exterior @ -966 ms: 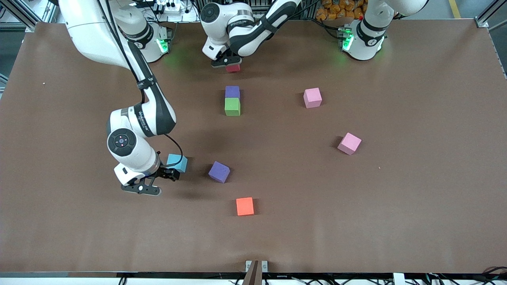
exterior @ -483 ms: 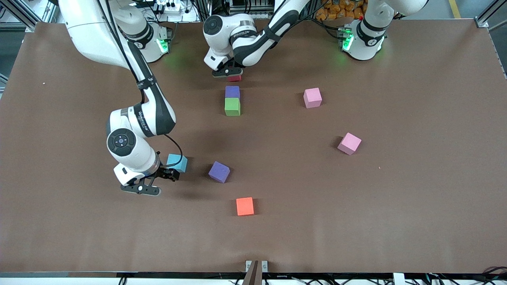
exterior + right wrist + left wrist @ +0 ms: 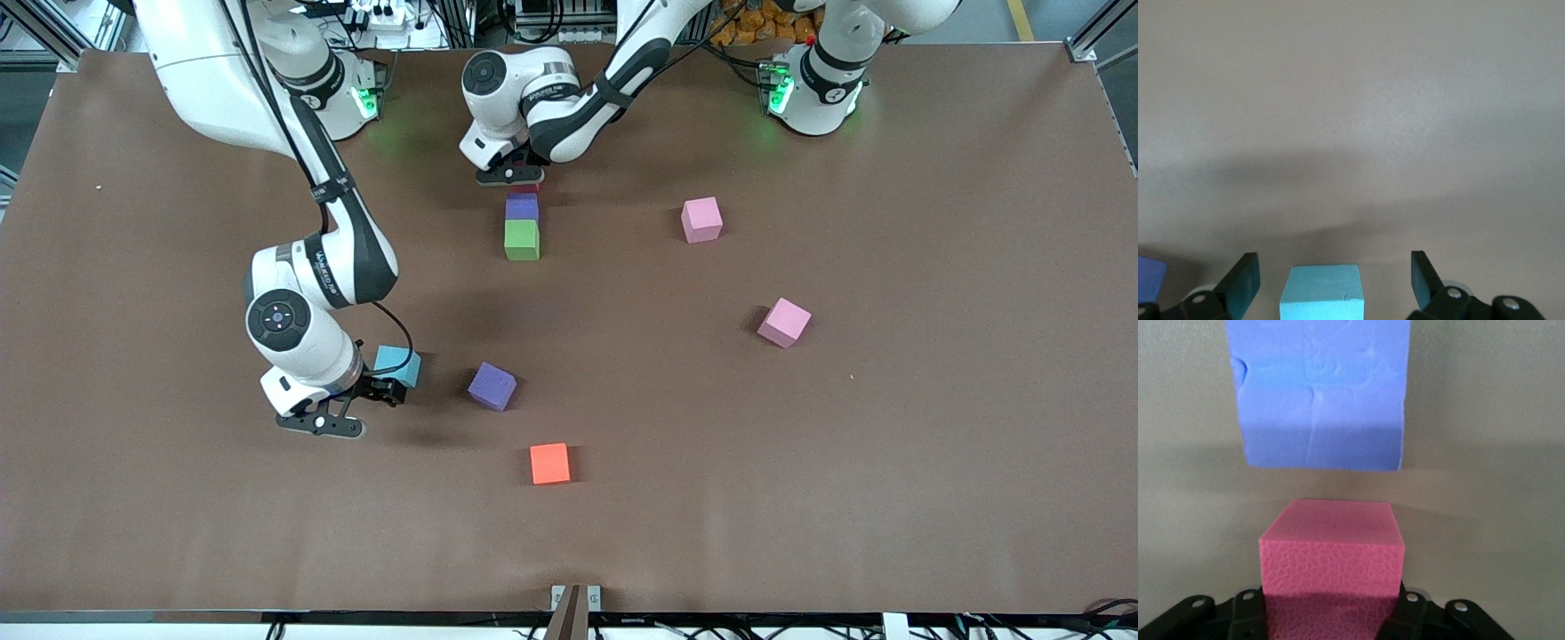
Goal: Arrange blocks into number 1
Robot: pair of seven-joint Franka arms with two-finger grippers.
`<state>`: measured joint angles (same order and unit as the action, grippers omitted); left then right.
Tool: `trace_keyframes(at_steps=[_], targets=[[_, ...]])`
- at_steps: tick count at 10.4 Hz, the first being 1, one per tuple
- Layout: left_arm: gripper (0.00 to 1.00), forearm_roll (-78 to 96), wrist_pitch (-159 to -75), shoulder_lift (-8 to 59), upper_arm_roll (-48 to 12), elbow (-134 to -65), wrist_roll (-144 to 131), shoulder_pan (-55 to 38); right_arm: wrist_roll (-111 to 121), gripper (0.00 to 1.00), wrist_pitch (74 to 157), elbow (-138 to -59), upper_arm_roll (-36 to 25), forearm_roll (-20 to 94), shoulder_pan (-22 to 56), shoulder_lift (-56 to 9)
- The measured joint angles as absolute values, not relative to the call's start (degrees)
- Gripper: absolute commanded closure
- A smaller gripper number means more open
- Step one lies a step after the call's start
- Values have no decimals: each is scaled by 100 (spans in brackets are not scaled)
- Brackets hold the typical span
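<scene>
My left gripper [image 3: 518, 178] is shut on the red block [image 3: 1331, 547], of which only a sliver [image 3: 526, 188] shows in the front view. It holds the block low, next to a purple block [image 3: 522, 207] [image 3: 1321, 393], with a narrow gap between them. That purple block touches the green block [image 3: 522, 239], and the two form a short column. My right gripper [image 3: 378, 391] [image 3: 1335, 280] is open, and its fingers are well above the light blue block [image 3: 397, 364] [image 3: 1321, 293] without touching it.
Loose blocks on the brown table [image 3: 889, 462]: a second purple one [image 3: 492, 386] and an orange one [image 3: 550, 463] nearer the front camera, and two pink ones [image 3: 701, 220] [image 3: 784, 322] toward the left arm's end.
My left gripper has carried the red block from the table's robot edge down to the purple block at the column's end. The right arm has barely shifted.
</scene>
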<state>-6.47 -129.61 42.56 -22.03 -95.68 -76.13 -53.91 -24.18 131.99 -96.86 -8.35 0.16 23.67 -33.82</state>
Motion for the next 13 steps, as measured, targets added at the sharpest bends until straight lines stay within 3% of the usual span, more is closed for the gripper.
trace_keyframes(at_steps=[6, 7, 8, 12, 13], targets=[[98, -647, -12995, 4259, -2119, -9565, -7411, -5285, -1616, 0, 13232, -9974, -772, 22, 2500, -3483], [25, -647, -13003, 4260, -2107, -9562, -7410, -5281, -1570, 0, 13251, -10015, -772, 22, 2500, -3484], [0, -647, -13010, 4260, -2070, -9550, -7410, -5279, -1532, 0, 13280, -10046, -770, 22, 2506, -3490], [0, -647, -13024, 4260, -1999, -9500, -7360, -5267, -1523, 0, 13619, -10278, -762, 335, 2609, -3601], [0, -647, -13024, 4254, -2001, -9476, -7360, -5271, -1523, 4, 13638, -10294, -762, 348, 2610, -3623]])
